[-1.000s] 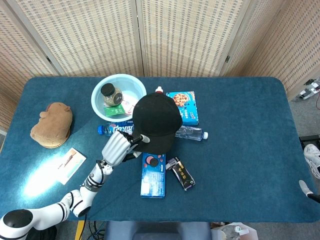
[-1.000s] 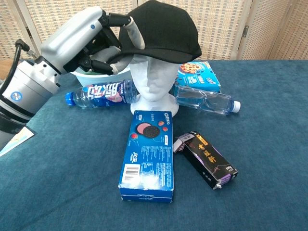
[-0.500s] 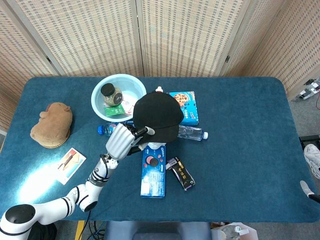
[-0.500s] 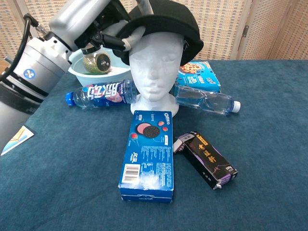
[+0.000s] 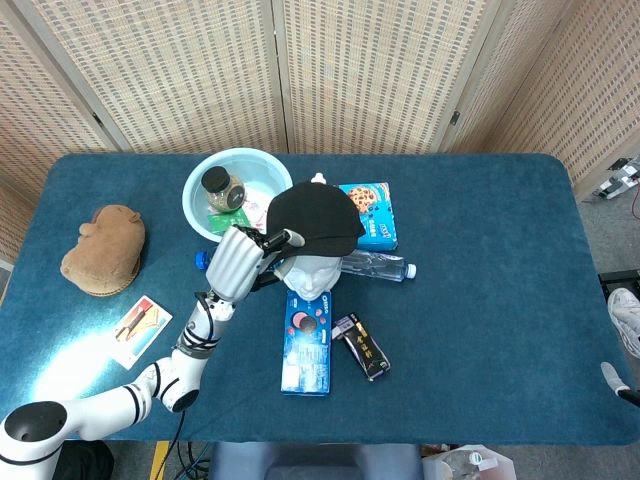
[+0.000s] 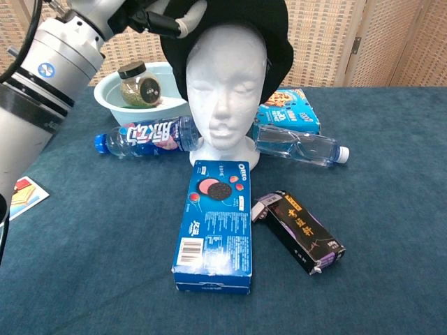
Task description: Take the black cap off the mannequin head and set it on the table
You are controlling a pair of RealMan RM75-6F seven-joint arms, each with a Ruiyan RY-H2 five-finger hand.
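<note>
While the left hand [image 5: 236, 262] pinches the brim of the black cap [image 5: 318, 216], the cap is tipped back on the mannequin head [image 6: 225, 87], face bared, crown still hooked behind. Lift up and rearward until the crown clears, since a sideways pull could topple the head. Set it down on bare blue table [image 5: 480, 300] to the right, well apart from the cookie box [image 6: 215, 223] and bottles. Woven screens close the room behind. The right hand is out of view.

Black cap [image 6: 279, 42] tilted behind mannequin head [image 6: 225, 84]
</note>
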